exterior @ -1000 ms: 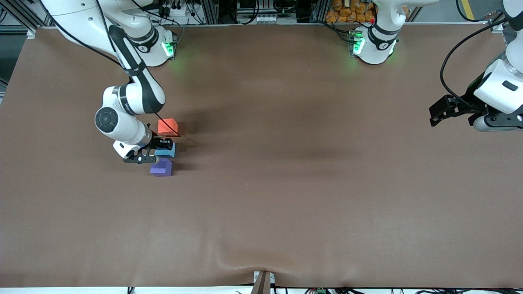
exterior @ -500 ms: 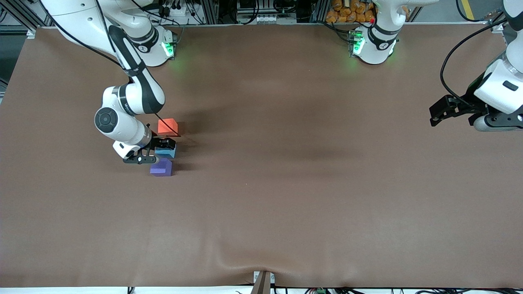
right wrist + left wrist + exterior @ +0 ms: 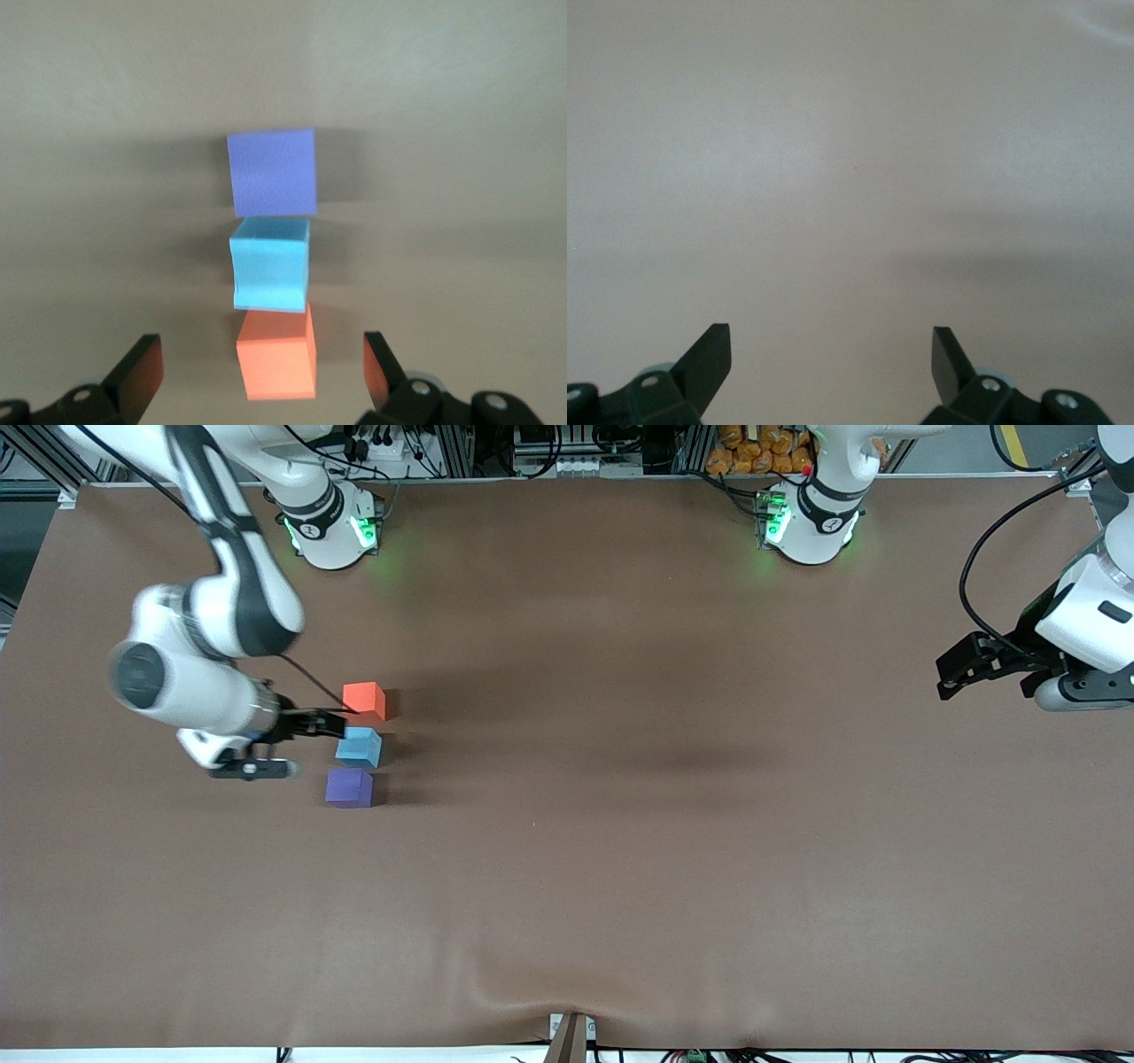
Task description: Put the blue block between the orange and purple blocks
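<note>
Right gripper [image 3: 306,731] has lifted off blue block [image 3: 359,746], fingers spread, empty | block sits between orange block [image 3: 364,699] and purple block [image 3: 349,787]; placement looks done | left gripper [image 3: 961,666] waits, spread, empty.

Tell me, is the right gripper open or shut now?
Open. The right gripper shows its two fingers spread wide with nothing between them, above the blue block, which rests free on the table.

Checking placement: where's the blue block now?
In the front view, the blue block sits on the table toward the right arm's end, between the orange block and the purple block, free of the open right claw.
</note>
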`<action>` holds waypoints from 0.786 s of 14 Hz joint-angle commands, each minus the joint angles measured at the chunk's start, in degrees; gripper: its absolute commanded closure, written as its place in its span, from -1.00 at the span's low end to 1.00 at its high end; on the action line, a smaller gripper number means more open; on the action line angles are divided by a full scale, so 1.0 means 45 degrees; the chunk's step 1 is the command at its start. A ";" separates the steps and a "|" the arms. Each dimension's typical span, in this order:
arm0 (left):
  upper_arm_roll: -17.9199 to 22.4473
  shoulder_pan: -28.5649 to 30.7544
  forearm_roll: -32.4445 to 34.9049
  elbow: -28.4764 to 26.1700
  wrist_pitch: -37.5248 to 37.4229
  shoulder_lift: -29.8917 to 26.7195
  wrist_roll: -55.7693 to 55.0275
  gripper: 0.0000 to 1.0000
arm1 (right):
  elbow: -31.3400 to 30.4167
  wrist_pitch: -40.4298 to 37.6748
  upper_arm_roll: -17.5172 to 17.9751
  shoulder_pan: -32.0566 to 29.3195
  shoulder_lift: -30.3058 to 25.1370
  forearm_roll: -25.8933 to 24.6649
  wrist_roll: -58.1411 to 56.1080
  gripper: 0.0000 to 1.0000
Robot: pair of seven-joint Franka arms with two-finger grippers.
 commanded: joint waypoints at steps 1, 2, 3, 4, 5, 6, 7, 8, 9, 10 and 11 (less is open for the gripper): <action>-0.0046 0.0036 0.0257 0.0101 0.0003 -0.0038 -0.0021 -1.00 | 0.2384 -0.2554 0.0167 -0.1071 -0.0367 0.0052 -0.0238 -1.00; -0.0046 0.0017 0.0257 0.0101 0.0003 -0.0058 -0.0021 -1.00 | 0.3224 -0.3278 0.0167 -0.1364 -0.0445 0.0033 -0.0315 -1.00; -0.0046 0.0036 0.0257 0.0101 -0.0016 -0.0077 -0.0021 -1.00 | 0.3967 -0.3826 0.0167 -0.1561 -0.0524 -0.0122 -0.0355 -1.00; -0.0046 0.0036 0.0257 0.0101 -0.0017 -0.0077 0.0037 -1.00 | 0.4516 -0.4335 0.0186 -0.1640 -0.0737 -0.0646 -0.0394 -1.00; -0.0046 0.0036 0.0257 0.0120 -0.0017 -0.0077 0.0057 -1.00 | 0.4909 -0.4765 0.0225 -0.1679 -0.1049 -0.1231 -0.0452 -1.00; -0.0027 0.0036 0.0161 0.0139 -0.0017 -0.0077 0.0076 -1.00 | 0.5048 -0.5117 0.0206 -0.1680 -0.1438 -0.1488 -0.0627 -1.00; -0.0007 0.0055 0.0102 0.0140 -0.0017 -0.0097 0.0115 -1.00 | 0.5069 -0.5488 0.0168 -0.1680 -0.1771 -0.1491 -0.0783 -1.00; -0.0046 0.0017 0.0101 0.0120 -0.0113 -0.0116 0.0115 -1.00 | 0.5204 -0.5956 0.0128 -0.1699 -0.2064 -0.1510 -0.0940 -1.00; -0.0065 0.0016 0.0101 0.0101 -0.0211 -0.0232 0.0115 -1.00 | 0.5476 -0.6521 -0.0085 -0.1680 -0.2377 -0.1511 -0.1154 -1.00; -0.0066 0.0036 0.0101 0.0043 -0.0251 -0.0350 0.0135 -1.00 | 0.5692 -0.6991 -0.0261 -0.1641 -0.2515 -0.1530 -0.1523 -1.00; -0.0066 0.0017 0.0101 -0.0016 -0.0309 -0.0486 0.0135 -1.00 | 0.5984 -0.7305 -0.0301 -0.1699 -0.2575 -0.1511 -0.1894 -1.00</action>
